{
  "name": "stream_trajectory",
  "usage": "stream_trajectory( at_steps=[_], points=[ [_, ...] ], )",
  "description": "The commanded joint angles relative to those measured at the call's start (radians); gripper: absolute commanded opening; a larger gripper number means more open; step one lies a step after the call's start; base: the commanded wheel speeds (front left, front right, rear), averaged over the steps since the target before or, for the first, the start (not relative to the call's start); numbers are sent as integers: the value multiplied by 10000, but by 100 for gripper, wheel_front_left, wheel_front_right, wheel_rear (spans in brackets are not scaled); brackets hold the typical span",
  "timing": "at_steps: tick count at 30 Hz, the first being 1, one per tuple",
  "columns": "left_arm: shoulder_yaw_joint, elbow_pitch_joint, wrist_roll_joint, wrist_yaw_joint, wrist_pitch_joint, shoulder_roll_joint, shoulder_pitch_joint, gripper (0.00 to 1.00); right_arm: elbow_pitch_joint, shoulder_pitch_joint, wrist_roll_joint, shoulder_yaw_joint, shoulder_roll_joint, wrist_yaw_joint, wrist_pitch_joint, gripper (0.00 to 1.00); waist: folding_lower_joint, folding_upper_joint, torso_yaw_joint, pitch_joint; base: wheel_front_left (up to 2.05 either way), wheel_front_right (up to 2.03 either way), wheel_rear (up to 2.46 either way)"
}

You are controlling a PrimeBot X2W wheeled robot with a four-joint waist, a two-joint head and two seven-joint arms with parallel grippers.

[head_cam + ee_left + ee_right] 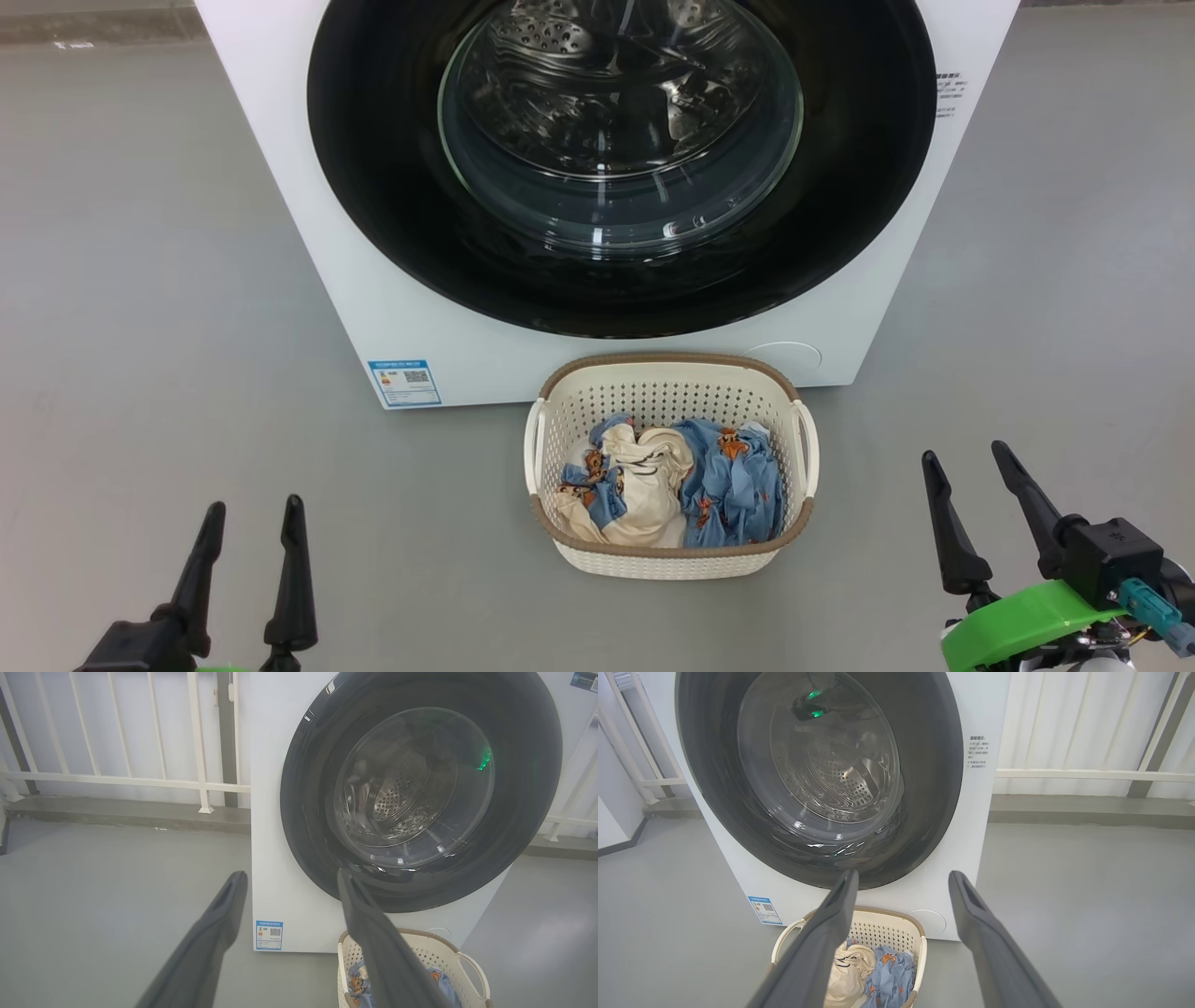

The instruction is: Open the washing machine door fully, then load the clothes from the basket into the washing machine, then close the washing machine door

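Glossy black washing machine door (pixel 621 140) shut against the white washing machine (pixel 299 233), cream basket (pixel 667 383) on grey floor (pixel 140 327) just before it, clothes (pixel 672 485) heaped inside (blue and cream), left gripper (pixel 255 506) and right gripper (pixel 964 453) flanking, 2 sets of jaws apart, nothing held

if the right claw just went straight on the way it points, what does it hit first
Most likely the lower rim of the large round glossy black washing machine door, shut on the white washer. The open right claw seems aimed above the cream perforated plastic basket, though depth is unclear.
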Motion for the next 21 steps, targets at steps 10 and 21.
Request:
stream_trajectory(
  at_steps=[10,21],
  points=[
    [234,-205,-194,-44,-105,298,-354,100,-282,-180,-155,-27,1,58,-134,100,0,0,-60,-117,0,0,0],
    [306,15,250,-44,-105,308,-328,100,-351,-18,-222,-172,93,58,-134,100,0,0,-59,-264,11,11,-21]
  ],
)
